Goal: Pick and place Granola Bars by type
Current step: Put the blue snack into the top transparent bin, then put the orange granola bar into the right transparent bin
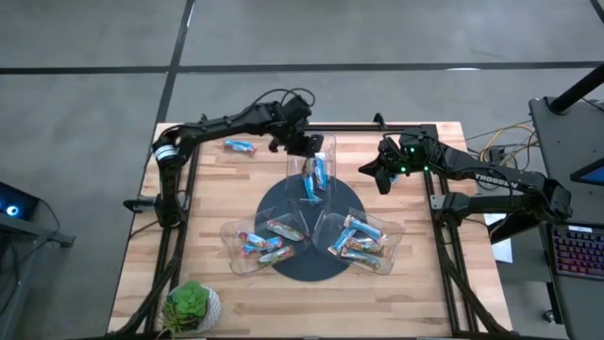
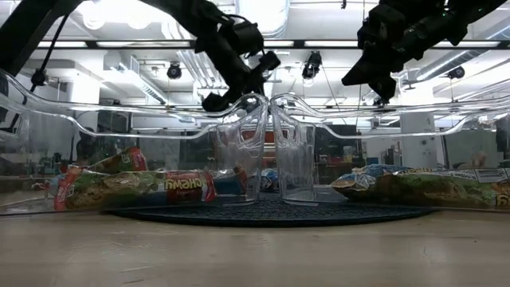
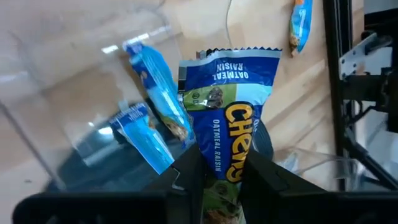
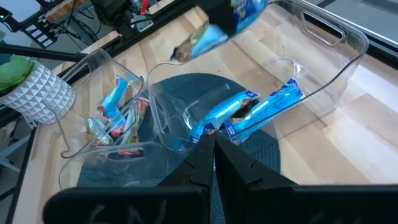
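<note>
My left gripper [image 1: 307,144] hangs over the far clear tray [image 1: 329,149], shut on a blue granola bar [image 3: 229,99] printed "oatmeal raisin". Two light blue bars [image 3: 152,106] lie in that tray, which rests on a dark round mat [image 1: 283,194]. Two more clear trays, left [image 1: 231,247] and right [image 1: 394,229], hold mixed bars. One loose blue bar [image 1: 240,145] lies flat on the wood at the far left. My right gripper [image 1: 382,176] hovers shut to the right of the far tray, with nothing between its fingers. My left gripper pinches the blue bar across its width [image 3: 225,163] between its two fingers, around the middle of the wrapper. The fingers slant down from the table's far left. The bar's crimped end [image 3: 239,57] sticks out beyond the fingertips, lifted clear above the far tray.
A small potted plant [image 1: 192,307] stands at the near left corner. Black frame rails [image 1: 179,236] run along both sides of the wooden table. Cables and a keyboard [image 1: 576,255] lie off the table's right edge.
</note>
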`<move>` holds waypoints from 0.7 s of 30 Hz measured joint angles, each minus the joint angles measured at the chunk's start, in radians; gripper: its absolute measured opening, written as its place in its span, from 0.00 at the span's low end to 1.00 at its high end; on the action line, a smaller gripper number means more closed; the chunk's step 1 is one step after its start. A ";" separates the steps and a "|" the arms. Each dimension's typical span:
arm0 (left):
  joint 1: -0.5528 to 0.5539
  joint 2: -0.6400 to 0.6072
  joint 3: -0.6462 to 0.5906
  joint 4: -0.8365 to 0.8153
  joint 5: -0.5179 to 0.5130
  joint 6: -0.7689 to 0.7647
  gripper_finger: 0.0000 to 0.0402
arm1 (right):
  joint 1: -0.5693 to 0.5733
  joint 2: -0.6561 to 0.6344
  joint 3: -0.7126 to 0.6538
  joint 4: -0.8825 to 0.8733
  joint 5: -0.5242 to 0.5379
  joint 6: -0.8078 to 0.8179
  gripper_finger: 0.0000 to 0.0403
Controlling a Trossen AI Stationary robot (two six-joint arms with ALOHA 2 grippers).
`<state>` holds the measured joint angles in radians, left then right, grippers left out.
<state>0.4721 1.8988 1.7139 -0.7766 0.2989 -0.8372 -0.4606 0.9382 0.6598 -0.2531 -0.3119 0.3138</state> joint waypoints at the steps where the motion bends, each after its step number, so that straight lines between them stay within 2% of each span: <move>1: 0.000 0.000 -0.017 0.019 0.014 -0.017 0.16 | 0.000 0.000 0.000 0.000 0.000 0.000 0.02; 6: 0.000 0.000 -0.060 0.083 0.058 -0.018 0.22 | 0.000 0.000 0.000 0.000 0.000 0.000 0.02; 15: -0.001 0.000 -0.081 0.133 0.059 0.016 0.44 | 0.000 0.000 0.000 0.000 0.000 0.000 0.02; 21: -0.001 0.000 -0.067 0.131 0.059 0.103 0.48 | 0.000 0.000 0.000 0.000 -0.001 0.000 0.02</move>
<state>0.4711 1.8992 1.6468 -0.6452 0.3584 -0.7346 -0.4605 0.9382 0.6598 -0.2531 -0.3124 0.3141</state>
